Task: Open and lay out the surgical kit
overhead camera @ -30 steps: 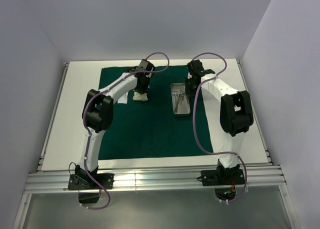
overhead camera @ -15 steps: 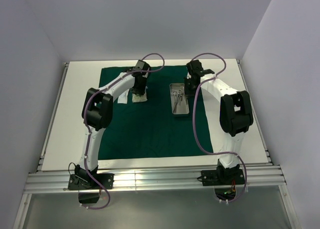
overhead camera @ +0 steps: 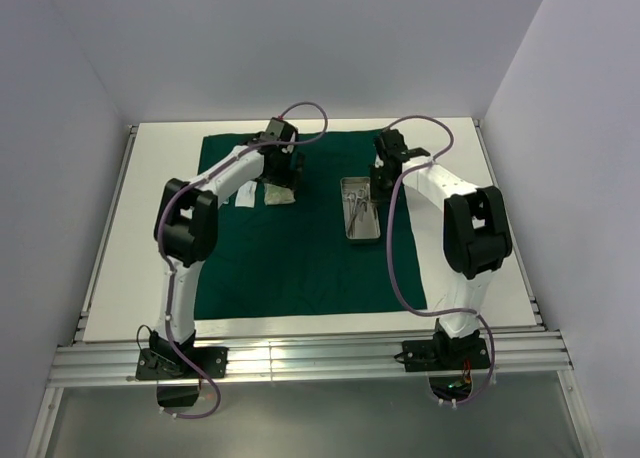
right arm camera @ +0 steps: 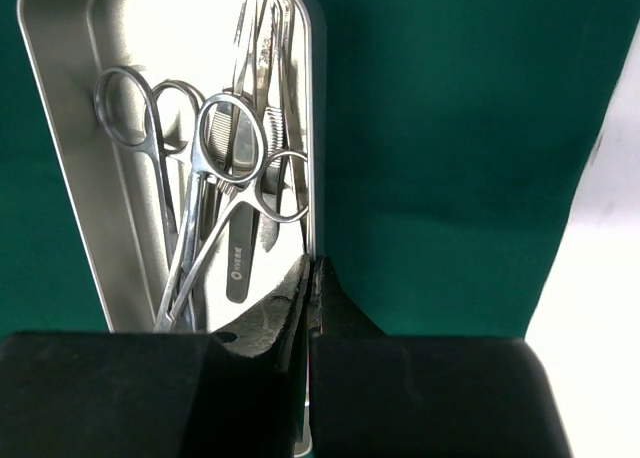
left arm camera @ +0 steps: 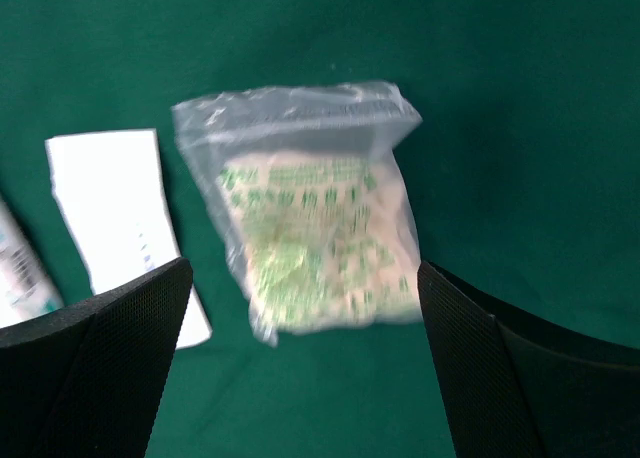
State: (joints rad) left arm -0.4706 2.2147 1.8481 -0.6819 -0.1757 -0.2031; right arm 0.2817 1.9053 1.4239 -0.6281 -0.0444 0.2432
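Left of the steel tray (right arm camera: 160,28), on the green cloth (right arm camera: 450,128), my left claw (left arm camera: 305,278) hangs spread over a bagged packet (left arm camera: 315,238); right claw (right arm camera: 310,273) pinches the tray's rim; next, I reckon, fishing out the steel instruments (right arm camera: 240,263).

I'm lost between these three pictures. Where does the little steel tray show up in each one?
Top external: the steel tray lies right of centre, on the far half of the green cloth.
Left wrist: not in it; only packets on the green cloth.
Right wrist: the steel tray fills the upper left, instruments inside.
Shared landmark: the green cloth, under everything in all three.
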